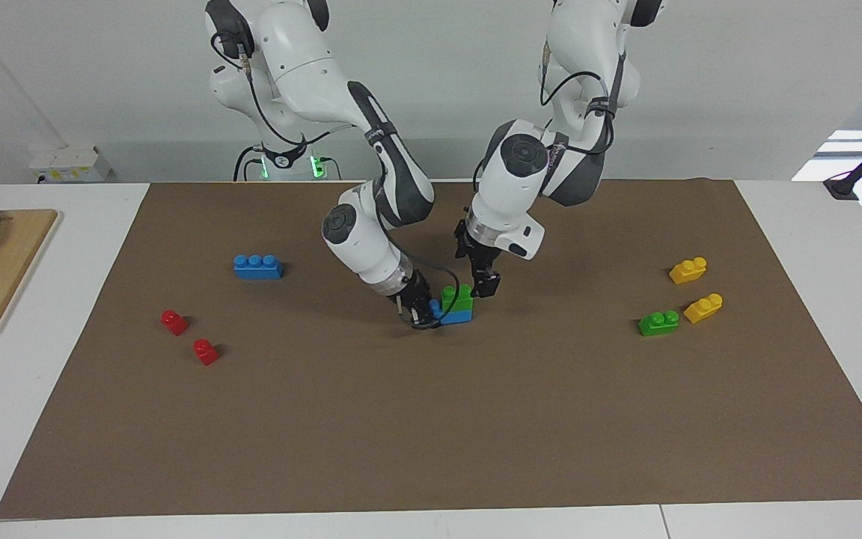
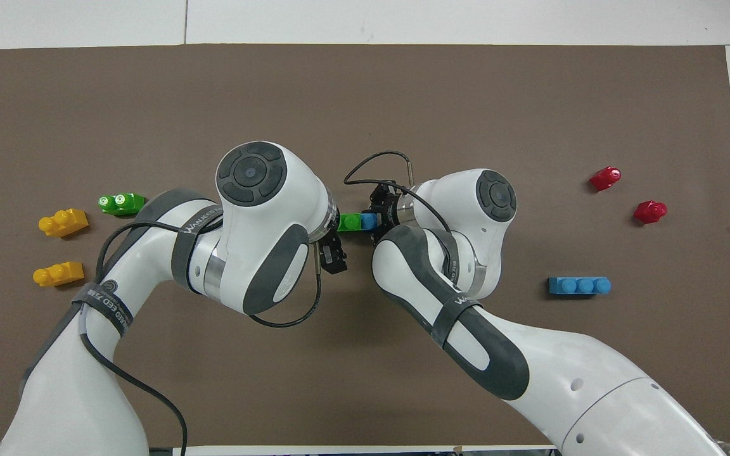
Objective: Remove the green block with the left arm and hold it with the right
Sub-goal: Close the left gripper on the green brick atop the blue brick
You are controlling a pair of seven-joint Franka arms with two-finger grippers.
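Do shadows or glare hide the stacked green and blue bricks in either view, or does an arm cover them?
Facing view: even light, no glare on the brown mat. There are only soft arm shadows, and the green block on the blue brick shows plainly. Overhead view: no glare either, but the left arm overlaps the green block's end.
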